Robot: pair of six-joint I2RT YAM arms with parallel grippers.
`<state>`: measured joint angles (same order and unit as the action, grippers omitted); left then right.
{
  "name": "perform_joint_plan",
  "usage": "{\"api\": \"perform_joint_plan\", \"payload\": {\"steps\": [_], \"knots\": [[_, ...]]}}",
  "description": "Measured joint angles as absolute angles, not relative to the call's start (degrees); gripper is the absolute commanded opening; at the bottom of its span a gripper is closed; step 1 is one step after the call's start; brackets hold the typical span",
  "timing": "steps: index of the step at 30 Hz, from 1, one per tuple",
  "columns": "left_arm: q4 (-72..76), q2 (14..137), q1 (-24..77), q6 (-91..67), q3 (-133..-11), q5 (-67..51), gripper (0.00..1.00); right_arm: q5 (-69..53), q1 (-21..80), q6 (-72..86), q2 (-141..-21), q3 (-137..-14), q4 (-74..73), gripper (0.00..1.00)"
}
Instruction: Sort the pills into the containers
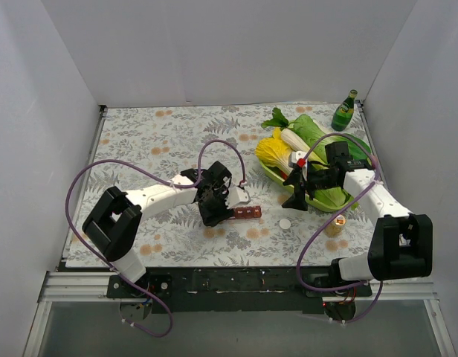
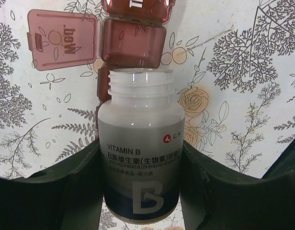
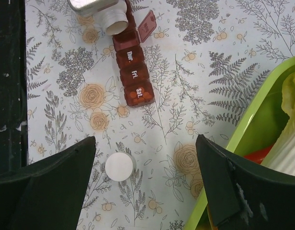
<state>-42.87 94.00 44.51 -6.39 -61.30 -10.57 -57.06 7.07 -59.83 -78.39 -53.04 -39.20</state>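
At the middle of the surface point(image 1: 140, 141), the containers point(image 1: 246, 213) are being faced by the open mouth of the vitamin bottle point(image 2: 140, 120) being pinched in the nearer left gripper point(image 2: 142, 165), their long axis running left to right, while the right gripper point(image 3: 146, 143) is being held spread.

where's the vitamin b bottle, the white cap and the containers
vitamin b bottle point(image 2: 140, 158): left wrist view, on its label
white cap point(image 3: 119, 167): right wrist view, middle of its top
containers point(image 3: 134, 75): right wrist view, on the fri lid

Green bottle point(image 1: 345, 111) behind lime tray point(image 3: 255, 120) of vegetables point(image 1: 307, 132); white cap point(image 3: 119, 167) nearby.
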Motion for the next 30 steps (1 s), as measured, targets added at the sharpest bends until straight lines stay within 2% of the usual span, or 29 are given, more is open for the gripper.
{"api": "perform_joint_plan", "payload": {"steps": [30], "knots": [[-46.83,95.96,46.26,-6.33,-64.93,-5.91,0.00,-58.08,6.28,-61.80,-79.24,-53.15,-41.12,0.92]]}}
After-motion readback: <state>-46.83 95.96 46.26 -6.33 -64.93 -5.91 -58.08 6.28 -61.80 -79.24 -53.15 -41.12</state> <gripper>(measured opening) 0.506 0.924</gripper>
